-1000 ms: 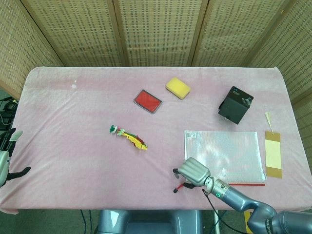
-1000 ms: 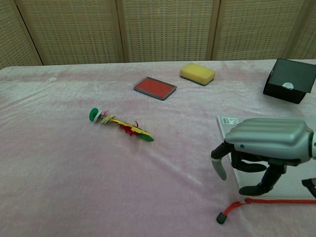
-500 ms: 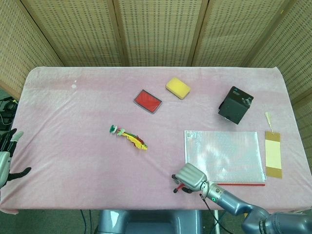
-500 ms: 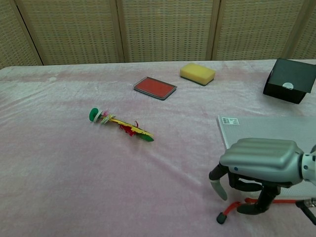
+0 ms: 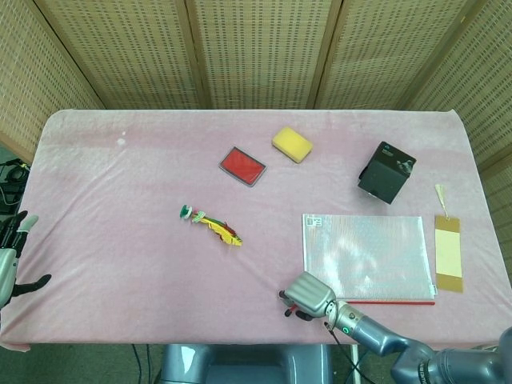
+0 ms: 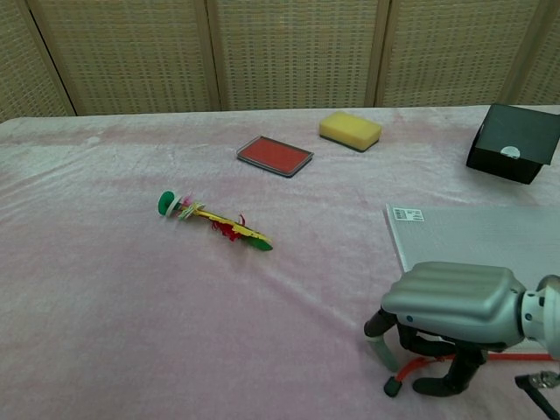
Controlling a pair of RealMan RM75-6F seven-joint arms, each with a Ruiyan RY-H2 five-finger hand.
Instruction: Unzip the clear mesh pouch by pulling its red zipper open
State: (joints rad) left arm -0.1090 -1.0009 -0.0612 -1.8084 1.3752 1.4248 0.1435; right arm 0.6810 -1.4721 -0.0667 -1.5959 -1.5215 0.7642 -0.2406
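The clear mesh pouch (image 5: pixel 364 254) lies flat at the table's front right, also seen in the chest view (image 6: pixel 490 232). Its red zipper (image 5: pixel 396 302) runs along the near edge. A red pull cord (image 6: pixel 404 374) with a black tip trails off the zipper's left end. My right hand (image 6: pixel 451 306) hangs low over that cord, fingers curled down around it with the thumb and fingertips still apart; no pinch shows. In the head view the right hand (image 5: pixel 308 294) covers the zipper's left end. My left hand (image 5: pixel 10 268) rests off the table's left edge, fingers spread, holding nothing.
A feathered toy (image 5: pixel 212 225) lies mid-table. A red flat tin (image 5: pixel 242 166) and a yellow sponge (image 5: pixel 292 144) sit further back. A black box (image 5: pixel 386 171) stands behind the pouch. A tan bookmark (image 5: pixel 448 252) lies right of the pouch, near the table's right edge.
My right hand has moved toward the front edge and sunk down over the red pull cord. The pouch and cord have not shifted; the left hand stayed put.
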